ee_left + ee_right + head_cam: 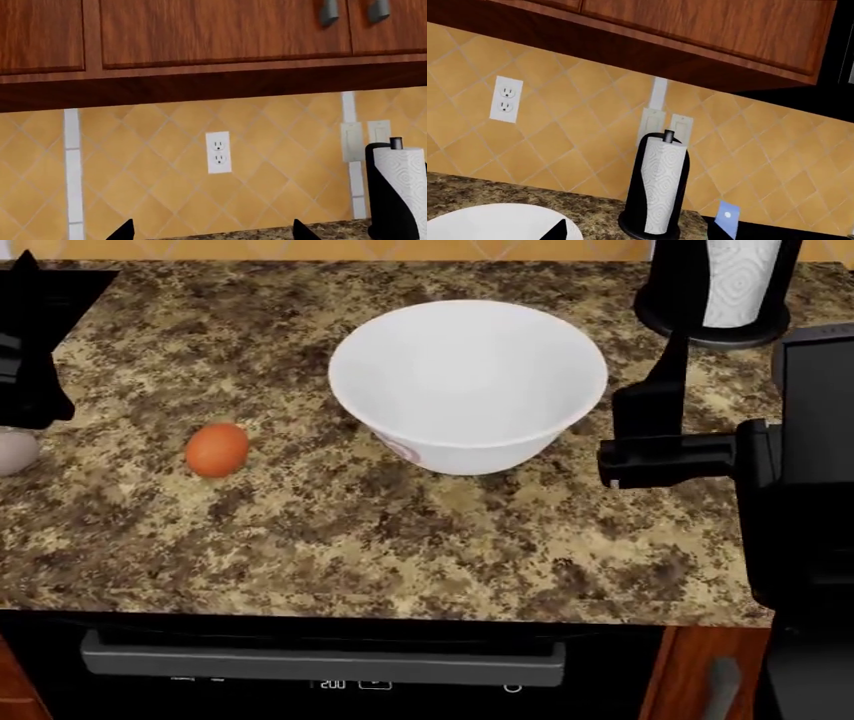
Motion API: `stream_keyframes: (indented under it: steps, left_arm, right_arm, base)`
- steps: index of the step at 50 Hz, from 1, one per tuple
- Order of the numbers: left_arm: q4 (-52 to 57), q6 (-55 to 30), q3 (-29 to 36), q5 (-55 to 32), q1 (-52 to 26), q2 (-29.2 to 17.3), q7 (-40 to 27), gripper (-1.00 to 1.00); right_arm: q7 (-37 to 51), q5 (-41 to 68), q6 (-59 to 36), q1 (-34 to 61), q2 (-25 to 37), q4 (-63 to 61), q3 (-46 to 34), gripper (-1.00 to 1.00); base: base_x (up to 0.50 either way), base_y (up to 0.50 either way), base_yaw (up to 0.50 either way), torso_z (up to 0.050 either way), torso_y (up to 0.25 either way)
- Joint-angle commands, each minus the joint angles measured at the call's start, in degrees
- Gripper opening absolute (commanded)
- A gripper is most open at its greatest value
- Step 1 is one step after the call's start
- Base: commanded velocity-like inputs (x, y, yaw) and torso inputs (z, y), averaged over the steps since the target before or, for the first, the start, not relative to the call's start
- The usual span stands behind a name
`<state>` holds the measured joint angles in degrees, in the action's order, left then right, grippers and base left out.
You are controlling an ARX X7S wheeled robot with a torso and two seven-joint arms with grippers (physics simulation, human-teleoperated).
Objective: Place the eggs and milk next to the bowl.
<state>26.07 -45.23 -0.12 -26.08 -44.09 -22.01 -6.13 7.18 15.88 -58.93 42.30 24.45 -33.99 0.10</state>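
Your right end effector hangs open and empty beside the bowl on the surface; the left is open too. The orange-brown egg lies left of the bowl, the pale egg farther left

The pale egg is cut by the head view's left edge, partly behind the left gripper. Only the milk carton's blue top corner shows past the paper-towel roll. The bowl is cropped in the right wrist view. Both grippers' jaws can be read as open.
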Motion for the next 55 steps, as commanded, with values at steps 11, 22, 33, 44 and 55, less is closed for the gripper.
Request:
stream_keyframes:
  steps: [11,22,33,44,55]
  left_arm:
    - [-0.6,0.9,0.6,0.1,0.2,-0.3,0.1,1.0]
    - [0.0,0.5,0.5,-0.3,0.3,-0.4,-0.2,1.0]
    - [0.1,0.4,0.1,-0.7,0.2,-0.6,-0.5,1.0]
    - [0.4,0.8,-0.7,-1.1,0.7,-0.9,-0.6,1.0]
    - [0.8,1.2,-1.3,-1.5,1.4,-1.0,-0.8,1.0]
  right_arm:
    - [-0.1,0.6,0.7,-0.8,0.0,0.4,0.4,1.0]
    - [0.1,1.0,0.2,-0.7,0.2,-0.1,0.6,1.0]
    - [0.1,0.8,0.6,-0.2,0.2,0.4,-0.5,1.0]
    - [0.3,1.0,-0.6,0.8,0.2,0.0,-1.5,1.0]
    - [0.5,1.2,-1.3,1.0,0.4,-0.7,-1.9,1.0]
  base:
    - [0.39,-0.02,0.0,0.0,0.0]
    - [0.39,-0.21,0.0,0.0,0.0]
    - [0.39,-0.2,0.0,0.0,0.0]
    - [0.37,0.0,0.0,0.0,0.001]
    - [0.36,0.0,0.0,0.0,0.0]
